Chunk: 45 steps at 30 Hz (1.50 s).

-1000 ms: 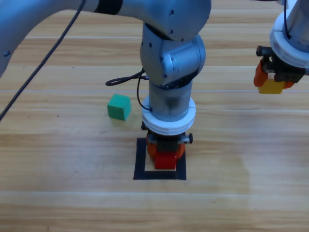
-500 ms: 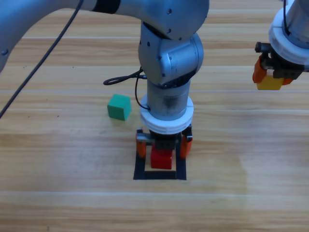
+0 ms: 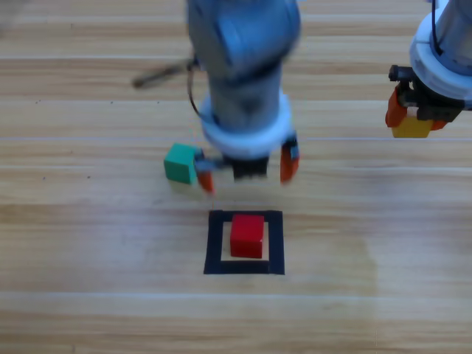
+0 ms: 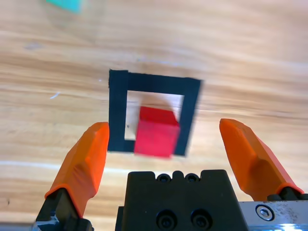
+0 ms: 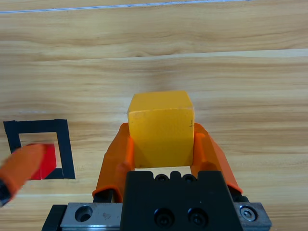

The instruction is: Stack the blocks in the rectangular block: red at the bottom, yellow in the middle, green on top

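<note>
With the left gripper wide open beyond the red cube, lower the yellow cube, clamped in the right gripper, squarely onto it.

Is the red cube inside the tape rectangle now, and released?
Yes. The red cube sits inside the black tape outline; the left gripper hangs open, clear of it.
</note>
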Motion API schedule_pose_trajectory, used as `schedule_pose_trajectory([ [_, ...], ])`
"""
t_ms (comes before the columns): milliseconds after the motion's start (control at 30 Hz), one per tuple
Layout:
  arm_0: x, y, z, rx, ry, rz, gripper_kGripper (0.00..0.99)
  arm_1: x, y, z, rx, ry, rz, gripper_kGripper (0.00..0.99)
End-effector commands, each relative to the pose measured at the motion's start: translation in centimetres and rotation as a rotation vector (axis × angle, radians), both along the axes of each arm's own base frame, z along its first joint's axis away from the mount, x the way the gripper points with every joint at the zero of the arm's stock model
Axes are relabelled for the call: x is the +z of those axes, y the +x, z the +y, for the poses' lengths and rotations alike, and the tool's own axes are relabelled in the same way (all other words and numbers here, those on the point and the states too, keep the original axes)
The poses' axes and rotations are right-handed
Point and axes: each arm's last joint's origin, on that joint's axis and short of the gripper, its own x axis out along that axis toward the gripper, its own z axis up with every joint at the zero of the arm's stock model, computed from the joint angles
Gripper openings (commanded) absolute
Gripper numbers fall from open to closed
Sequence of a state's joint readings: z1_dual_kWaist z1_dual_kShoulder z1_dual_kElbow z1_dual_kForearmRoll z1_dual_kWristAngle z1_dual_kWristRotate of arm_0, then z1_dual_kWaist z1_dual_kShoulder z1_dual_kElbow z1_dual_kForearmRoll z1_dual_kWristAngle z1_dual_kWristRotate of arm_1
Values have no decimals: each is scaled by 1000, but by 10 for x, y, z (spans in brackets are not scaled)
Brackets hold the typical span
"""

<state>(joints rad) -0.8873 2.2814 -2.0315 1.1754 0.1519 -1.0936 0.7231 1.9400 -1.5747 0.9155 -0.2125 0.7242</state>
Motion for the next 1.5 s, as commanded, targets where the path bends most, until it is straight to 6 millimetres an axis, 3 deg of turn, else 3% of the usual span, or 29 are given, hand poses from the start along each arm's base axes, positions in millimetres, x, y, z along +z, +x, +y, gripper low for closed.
schedule_pose_trajectory([
  [33,81,-27,32,27,-101,-138,990,6,-14,7,19,-16,7,14],
  [267,137,-63,83,15,-129,-253,990,-2,-41,39,51,31,91,14],
  [500,178,-76,141,-110,-132,-333,986,-21,-62,89,50,85,164,15],
  [767,192,-83,194,-198,-141,-342,973,-40,-58,128,13,114,200,17],
  [967,196,-94,210,-217,-144,-352,973,-49,-61,153,4,92,220,25],
  [1100,200,-100,215,-223,-149,-370,971,-53,-65,162,0,95,225,124],
  [1500,193,-104,218,-230,-136,-352,977,-76,-53,185,-3,47,256,124],
])
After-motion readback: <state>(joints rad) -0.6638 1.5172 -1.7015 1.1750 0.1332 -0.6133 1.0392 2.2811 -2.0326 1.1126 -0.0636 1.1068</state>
